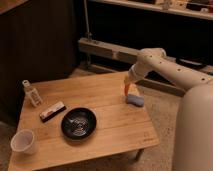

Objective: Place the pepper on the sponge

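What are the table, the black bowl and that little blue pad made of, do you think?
The low rectangular table looks like light wood, maybe bamboo: pale plank lines, matte. The round black bowl looks like glazed ceramic or plastic: it glints. The flat light blue-grey pad looks like soft sponge: rounded edges, dull. The robot's gripper holds the slim orange-red pepper close above it.

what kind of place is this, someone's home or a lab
Likely a lab or office corner, hard to be sure: a low wooden table, dark shelving behind, and a robot's end effector holding the pepper close to the sponge near the table's edge.
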Robot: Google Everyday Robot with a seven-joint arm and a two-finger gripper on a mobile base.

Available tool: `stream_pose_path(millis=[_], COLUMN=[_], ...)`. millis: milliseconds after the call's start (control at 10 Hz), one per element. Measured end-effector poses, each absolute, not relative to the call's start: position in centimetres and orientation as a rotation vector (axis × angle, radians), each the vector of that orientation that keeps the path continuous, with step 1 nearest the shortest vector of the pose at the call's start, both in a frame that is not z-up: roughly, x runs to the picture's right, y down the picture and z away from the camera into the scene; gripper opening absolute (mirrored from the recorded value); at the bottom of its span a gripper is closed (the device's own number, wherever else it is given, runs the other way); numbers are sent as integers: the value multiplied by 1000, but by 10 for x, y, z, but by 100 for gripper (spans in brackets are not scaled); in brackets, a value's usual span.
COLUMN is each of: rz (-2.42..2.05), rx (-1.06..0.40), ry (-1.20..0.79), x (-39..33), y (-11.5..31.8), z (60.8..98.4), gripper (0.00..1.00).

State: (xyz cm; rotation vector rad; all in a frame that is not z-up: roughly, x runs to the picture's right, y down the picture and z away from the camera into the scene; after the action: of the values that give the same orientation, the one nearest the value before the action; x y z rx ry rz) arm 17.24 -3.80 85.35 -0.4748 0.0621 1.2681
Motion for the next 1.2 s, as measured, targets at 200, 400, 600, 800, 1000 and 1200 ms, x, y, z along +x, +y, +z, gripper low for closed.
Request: stream_pose_path(millis=[200,400,600,800,1000,1200], rz=[1277,1297,1306,1302,1282,1257], rx=[-480,-485,-489,-507,-530,-554], ry=[125,191,234,275,300,309], x=[195,213,221,224,221,216], y=[-23,-8,2,12,17,19], z=[845,846,852,861,868,873], gripper=[46,46,46,46,46,46])
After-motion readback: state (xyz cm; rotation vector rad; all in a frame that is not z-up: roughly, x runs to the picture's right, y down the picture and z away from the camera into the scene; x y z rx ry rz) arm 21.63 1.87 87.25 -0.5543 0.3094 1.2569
